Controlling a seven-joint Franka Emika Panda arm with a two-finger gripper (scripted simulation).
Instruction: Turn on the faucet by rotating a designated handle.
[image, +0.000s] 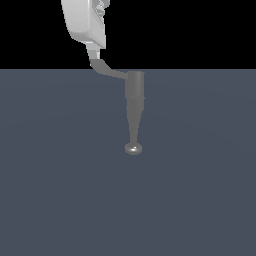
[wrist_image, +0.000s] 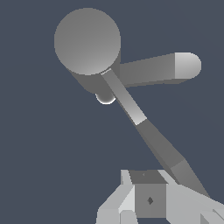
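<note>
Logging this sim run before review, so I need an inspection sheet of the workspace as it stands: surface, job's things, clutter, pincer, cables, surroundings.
Surface: plain dark blue-grey floor, bare around the fixture.
Faucet: matte grey faucet, cylindrical body narrowing to a spout with a shiny rounded tip.
Handle: thin grey handle projecting from the body toward the exterior view's left, its outer end at the pincer.
Clutter: nothing seen.
Pincer: white pincer at the handle's outer end; whether the fingers are closed on it cannot be told.
Cables: nothing seen.
Surroundings: black background above the floor line; nothing else seen.
</note>
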